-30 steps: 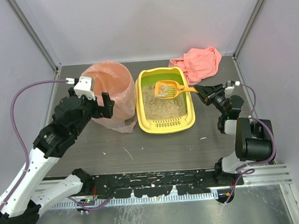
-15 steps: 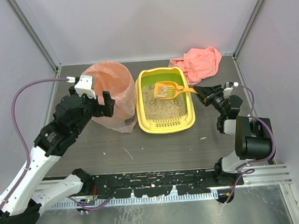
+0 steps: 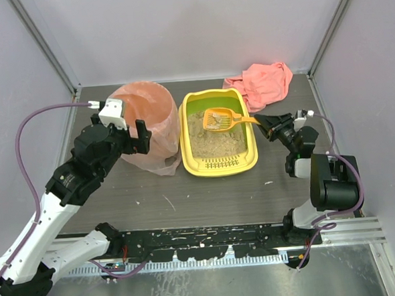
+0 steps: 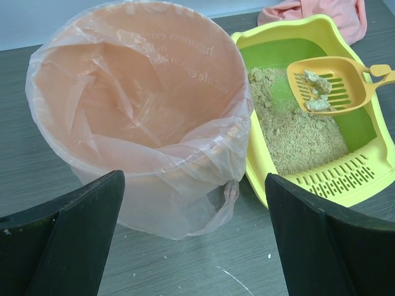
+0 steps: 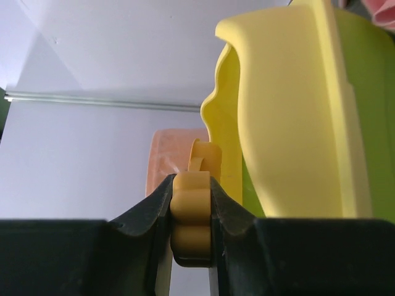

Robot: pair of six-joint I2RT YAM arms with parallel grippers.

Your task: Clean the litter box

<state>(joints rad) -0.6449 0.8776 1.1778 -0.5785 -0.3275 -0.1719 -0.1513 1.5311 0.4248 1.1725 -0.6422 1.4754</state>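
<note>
Yellow rectangular plastic litter box [image 3: 220, 165], green inside, holding beige sandy litter [image 3: 213, 144]; above it an orange slotted plastic scoop [image 3: 220, 120]; beside it a round bin lined with translucent pink bag [image 3: 152, 114]; behind it a crumpled pink cloth [image 3: 267, 82]; dark grey wood-grained worktop [image 3: 207, 194]

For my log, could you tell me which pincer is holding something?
The right pincer, shut on the orange slotted plastic scoop; the left pincer is open and empty.

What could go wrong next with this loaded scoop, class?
The right fingers pinch only the handle tip of the orange plastic scoop, so it may twist and drop its clumps.
Reaching the round bin lined with a pink bag means crossing the rim of the yellow plastic litter box; litter may spill on the table.
</note>
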